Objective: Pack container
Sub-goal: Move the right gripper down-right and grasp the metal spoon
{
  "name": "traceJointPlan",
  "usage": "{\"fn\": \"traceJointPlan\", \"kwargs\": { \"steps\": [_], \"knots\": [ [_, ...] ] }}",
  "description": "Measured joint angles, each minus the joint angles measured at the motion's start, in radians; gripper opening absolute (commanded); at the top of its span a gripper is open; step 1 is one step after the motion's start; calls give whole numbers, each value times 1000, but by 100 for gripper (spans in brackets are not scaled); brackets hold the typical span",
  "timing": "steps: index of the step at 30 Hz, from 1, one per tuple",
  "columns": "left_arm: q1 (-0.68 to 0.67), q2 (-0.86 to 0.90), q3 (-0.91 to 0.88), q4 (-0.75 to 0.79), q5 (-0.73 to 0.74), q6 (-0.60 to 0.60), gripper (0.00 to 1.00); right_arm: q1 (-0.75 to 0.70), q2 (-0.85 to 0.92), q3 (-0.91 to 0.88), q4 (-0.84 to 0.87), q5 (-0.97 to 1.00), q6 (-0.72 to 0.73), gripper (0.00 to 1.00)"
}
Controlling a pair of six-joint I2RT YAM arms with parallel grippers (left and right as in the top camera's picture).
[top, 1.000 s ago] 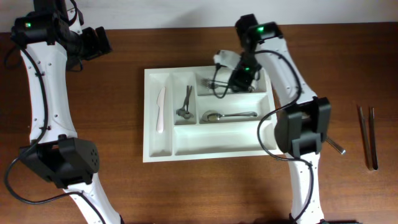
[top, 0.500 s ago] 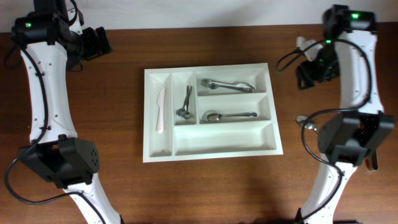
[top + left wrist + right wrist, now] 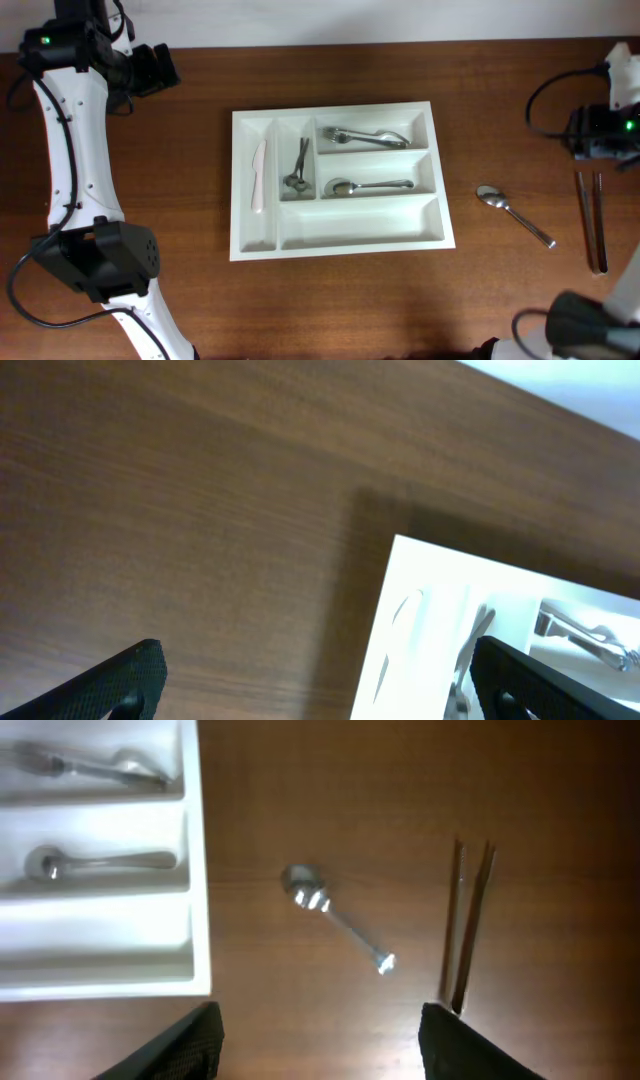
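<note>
The white container (image 3: 340,238) sits mid-table with five compartments. It holds a white knife (image 3: 259,176), small spoons (image 3: 298,165), forks (image 3: 365,136) and a spoon (image 3: 370,186); the long bottom compartment is empty. A loose spoon (image 3: 514,214) lies right of it, also in the right wrist view (image 3: 335,916). Chopsticks lie at the far right, also in the right wrist view (image 3: 466,925). My right gripper (image 3: 318,1050) is open and empty, high above the loose spoon. My left gripper (image 3: 318,685) is open and empty at the far left, above bare wood beside the container (image 3: 420,630).
The table's back edge meets a white wall (image 3: 320,20). The left arm (image 3: 70,130) stretches down the left side. The right arm's wrist (image 3: 610,125) hangs at the right edge, above the chopsticks.
My right arm has swung from the container's top right compartment out to the far right edge, leaving forks in that compartment. The loose spoon is now uncovered. The left arm has not moved.
</note>
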Motion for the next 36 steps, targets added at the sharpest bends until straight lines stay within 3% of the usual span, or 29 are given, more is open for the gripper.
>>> {"fn": "traceJointPlan", "kwargs": {
  "steps": [9, 10, 16, 22, 28, 32, 36],
  "knots": [
    [0, 0, 0, -1, 0, 0, 99, 0, -195, -508, 258, 37, 6, 75],
    [0, 0, 0, 0, 0, 0, 99, 0, -206, -643, 391, 70, -2, 76],
    [0, 0, 0, 0, 0, 0, 99, 0, -153, -946, 711, 134, -95, 77],
    [0, 0, 0, 0, 0, 0, 99, 0, -53, -996, 915, 152, -237, 77],
    [0, 0, 0, 0, 0, 0, 99, 0, 108, -996, 983, 151, -301, 70],
    [0, 0, 0, 0, 0, 0, 99, 0, 187, -998, 1009, 137, -312, 55],
    [0, 0, 0, 0, 0, 0, 99, 0, 218, -998, 1028, 121, -317, 52]
  ]
}}
